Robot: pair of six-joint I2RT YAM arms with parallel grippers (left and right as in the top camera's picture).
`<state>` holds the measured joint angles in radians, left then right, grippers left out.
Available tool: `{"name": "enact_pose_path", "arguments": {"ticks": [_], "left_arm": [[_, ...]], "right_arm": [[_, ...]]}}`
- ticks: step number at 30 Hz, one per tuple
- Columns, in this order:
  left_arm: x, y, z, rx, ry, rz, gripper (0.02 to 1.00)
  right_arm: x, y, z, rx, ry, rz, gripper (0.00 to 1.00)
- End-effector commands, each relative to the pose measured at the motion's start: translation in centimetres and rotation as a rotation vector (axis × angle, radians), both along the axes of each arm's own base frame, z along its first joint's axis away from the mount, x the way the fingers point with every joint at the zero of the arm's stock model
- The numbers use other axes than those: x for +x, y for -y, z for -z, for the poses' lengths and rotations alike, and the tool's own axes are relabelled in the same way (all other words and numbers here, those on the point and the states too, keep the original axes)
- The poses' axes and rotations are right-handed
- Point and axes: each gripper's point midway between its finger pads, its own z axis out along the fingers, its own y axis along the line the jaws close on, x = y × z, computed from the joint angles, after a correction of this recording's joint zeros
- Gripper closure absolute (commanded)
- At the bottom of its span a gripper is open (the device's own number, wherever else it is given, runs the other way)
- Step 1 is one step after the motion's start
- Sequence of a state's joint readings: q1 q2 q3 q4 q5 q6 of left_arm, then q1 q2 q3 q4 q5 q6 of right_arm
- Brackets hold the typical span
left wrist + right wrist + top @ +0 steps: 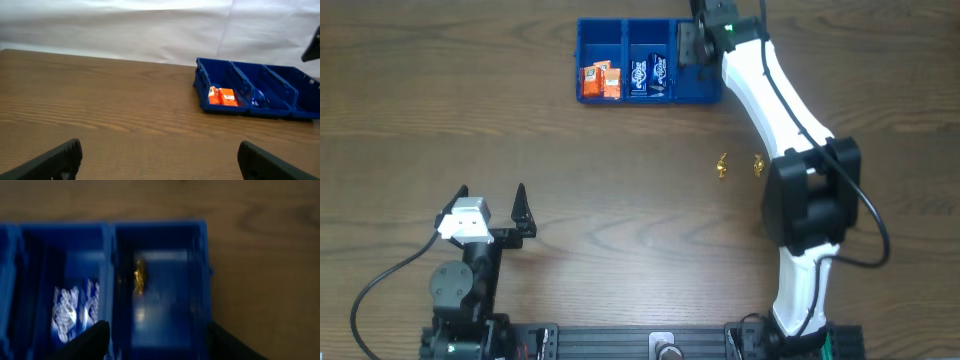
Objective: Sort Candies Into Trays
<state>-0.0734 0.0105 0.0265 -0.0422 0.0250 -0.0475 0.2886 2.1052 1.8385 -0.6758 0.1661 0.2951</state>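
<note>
A blue three-compartment tray stands at the table's far side. Orange candies lie in its left bin and blue candies in the middle one. My right gripper hangs open over the right bin, nothing between its fingers. Its wrist view shows a gold candy inside that bin, beside the blue candies, with the gripper above. Two more gold candies lie on the wood below the tray. My left gripper stands open and empty near the front left.
From the left wrist view, the tray is far off to the right, with the orange candies in its nearest bin. Bare wood lies between the left gripper and the tray. The white right arm slants across the table's right side.
</note>
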Motion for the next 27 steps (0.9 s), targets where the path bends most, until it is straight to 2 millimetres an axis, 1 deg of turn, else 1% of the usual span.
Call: {"name": "enact_pose_path", "arguments": {"ticks": [1,2,3,5,8,10,14,17,20,27], "left_arm": [[-0.1,-0.2,1.8,0.015,-0.051,-0.01,0.02],[-0.1,-0.2,1.8,0.015,-0.051,-0.01,0.02],[-0.1,-0.2,1.8,0.015,-0.051,-0.01,0.02],[-0.1,-0.2,1.8,0.015,-0.051,-0.01,0.02],[-0.1,-0.2,1.8,0.015,-0.051,-0.01,0.023],[-0.1,-0.2,1.8,0.015,-0.051,-0.01,0.02],[-0.1,-0.2,1.8,0.015,-0.051,-0.01,0.02],[-0.1,-0.2,1.8,0.015,-0.051,-0.01,0.02],[-0.1,-0.2,1.8,0.015,-0.051,-0.01,0.023],[-0.1,-0.2,1.8,0.015,-0.051,-0.01,0.02]], "right_arm": [[-7.0,2.2,-2.6,-0.003,0.022,-0.006,0.358],[-8.9,2.6,-1.7,0.002,-0.006,-0.001,0.358],[-11.2,3.0,-0.3,0.013,-0.048,0.005,0.356],[-14.6,3.2,3.2,0.025,-0.146,0.001,0.356],[-18.0,3.9,8.0,0.024,-0.27,0.027,0.364],[-19.1,3.9,9.8,0.028,-0.318,0.02,0.364],[-19.8,4.1,12.4,0.006,-0.388,0.025,0.369],[-19.5,4.1,13.6,0.008,-0.398,0.044,0.373],[-18.9,3.9,13.6,0.016,-0.373,0.043,0.38],[-18.8,4.3,13.8,-0.001,-0.37,0.054,0.428]]}}
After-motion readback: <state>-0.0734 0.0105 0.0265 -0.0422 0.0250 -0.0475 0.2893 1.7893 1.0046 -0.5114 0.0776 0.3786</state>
